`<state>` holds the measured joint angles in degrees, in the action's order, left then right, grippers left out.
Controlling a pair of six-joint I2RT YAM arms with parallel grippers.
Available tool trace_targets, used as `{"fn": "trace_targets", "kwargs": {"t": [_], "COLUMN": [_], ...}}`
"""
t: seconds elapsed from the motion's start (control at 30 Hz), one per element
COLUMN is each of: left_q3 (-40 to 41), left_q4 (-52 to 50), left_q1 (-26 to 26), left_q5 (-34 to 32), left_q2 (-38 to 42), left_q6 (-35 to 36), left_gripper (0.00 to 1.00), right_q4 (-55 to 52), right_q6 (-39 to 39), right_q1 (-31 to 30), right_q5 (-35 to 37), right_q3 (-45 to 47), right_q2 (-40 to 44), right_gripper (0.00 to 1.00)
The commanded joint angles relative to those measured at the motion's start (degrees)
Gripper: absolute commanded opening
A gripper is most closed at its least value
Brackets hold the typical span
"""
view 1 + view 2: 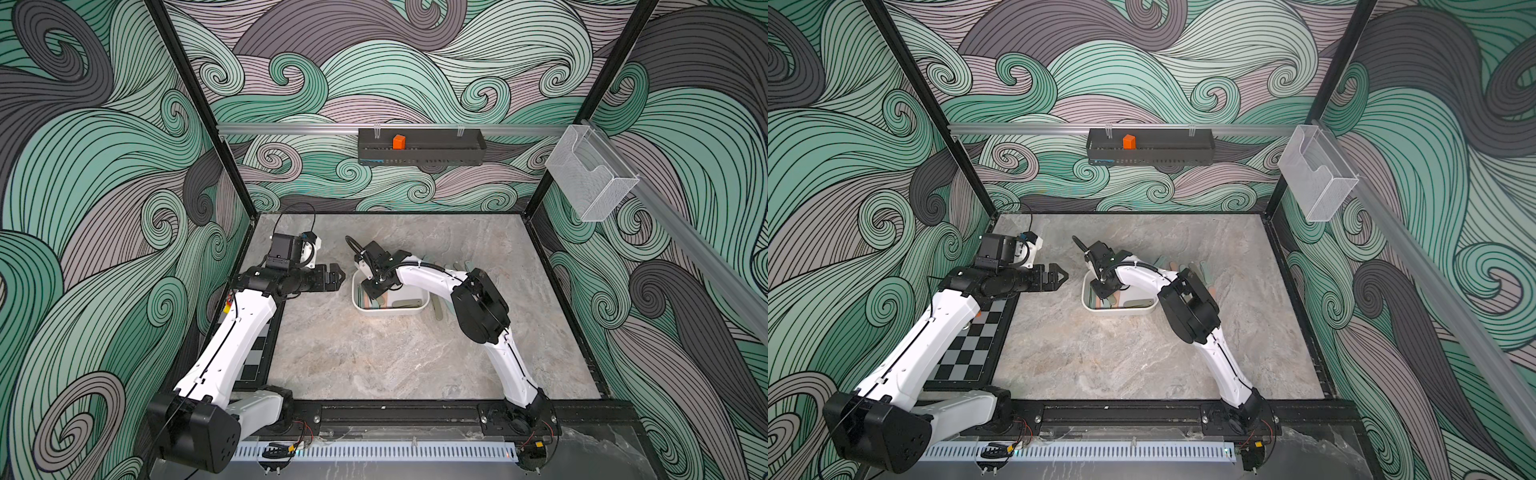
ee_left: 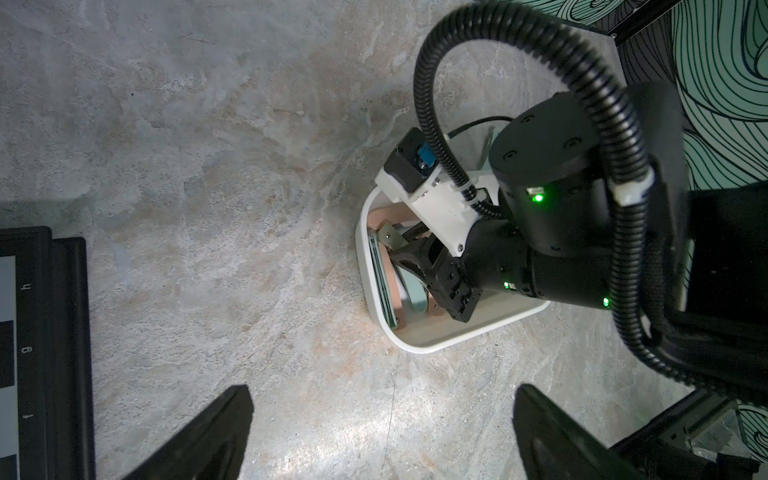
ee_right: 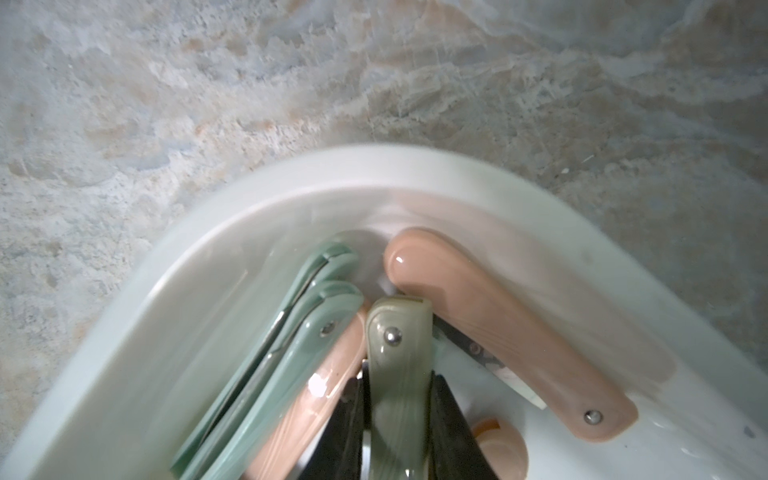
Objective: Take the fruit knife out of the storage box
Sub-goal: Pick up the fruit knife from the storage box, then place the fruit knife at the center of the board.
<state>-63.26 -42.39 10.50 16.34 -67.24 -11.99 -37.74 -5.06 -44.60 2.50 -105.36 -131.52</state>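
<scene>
- Squarely astride the olive fruit knife (image 3: 397, 345) with the right hand (image 3: 397, 380): narrow, black fingers (image 3: 453, 419) pressed against both flanks of the handle.
- Lying inside the white storage box (image 1: 386, 312), by a rounded corner, long axis running straight out ahead of that hand, rivet end foremost.
- Far closer than the left hand (image 1: 341, 279), spread wide and empty over the table (image 1: 374, 365), near the box.
- Smooth, glossy plastic handle, steel rivet, slim and flat; probably slippery.
- Hemmed by mint-green knives (image 3: 286, 357) on one flank and a pink knife (image 3: 498, 328) on the other, touching; straight lift probably safest against dragging neighbours.
</scene>
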Motion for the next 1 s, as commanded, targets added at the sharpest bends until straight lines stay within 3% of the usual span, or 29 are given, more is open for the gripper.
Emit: {"fn": "trace_targets", "kwargs": {"t": [0.0,0.57,0.97], "left_q3": [-0.28,-3.82,-12.61], "left_q4": [1.04,7.30,10.78], "left_q1": [-0.48,0.60,13.01], "left_q5": [2.27,10.61,6.87], "left_q2": [0.89,-5.71,-18.23], "left_q6": [0.73,-3.94,-5.90], "left_gripper": [0.99,0.99,0.99], "right_q4": [-1.55,-2.57,-3.31], "right_q6": [1.01,0.75,-1.85], "right_q1": [0.04,3.89,20.01], "right_q5": [0.78,1.54,1.56], "right_q3": [-0.65,3.60,11.45], "right_q2": [3.87,15.30,20.28], "right_gripper": [0.23,0.22,0.19]}}
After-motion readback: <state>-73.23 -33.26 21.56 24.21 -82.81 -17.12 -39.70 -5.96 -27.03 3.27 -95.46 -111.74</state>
